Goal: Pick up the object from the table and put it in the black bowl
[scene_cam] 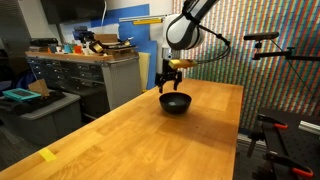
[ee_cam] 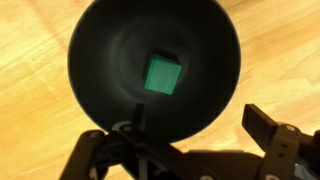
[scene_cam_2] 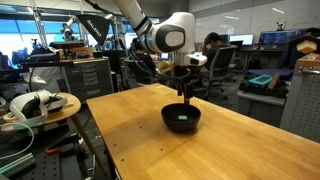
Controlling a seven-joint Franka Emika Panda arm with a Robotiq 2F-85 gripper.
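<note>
The green block [ee_cam: 161,75] lies inside the black bowl [ee_cam: 100,50], near its middle, in the wrist view. A speck of green also shows in the bowl [scene_cam_2: 182,118] in an exterior view. The bowl [scene_cam: 175,103] stands on the wooden table [scene_cam: 150,140] toward its far end. My gripper [scene_cam: 170,84] hangs straight above the bowl, open and empty; in the wrist view its fingers [ee_cam: 190,135] stand apart at the bowl's near rim. It also shows above the bowl in an exterior view [scene_cam_2: 184,92].
A flat yellow scrap [scene_cam: 47,154] lies near the table's front left edge. A grey metal workbench with drawers [scene_cam: 85,75] stands to the left. A camera on a stand [scene_cam: 268,45] is at the right. Office chairs and desks [scene_cam_2: 250,85] stand behind.
</note>
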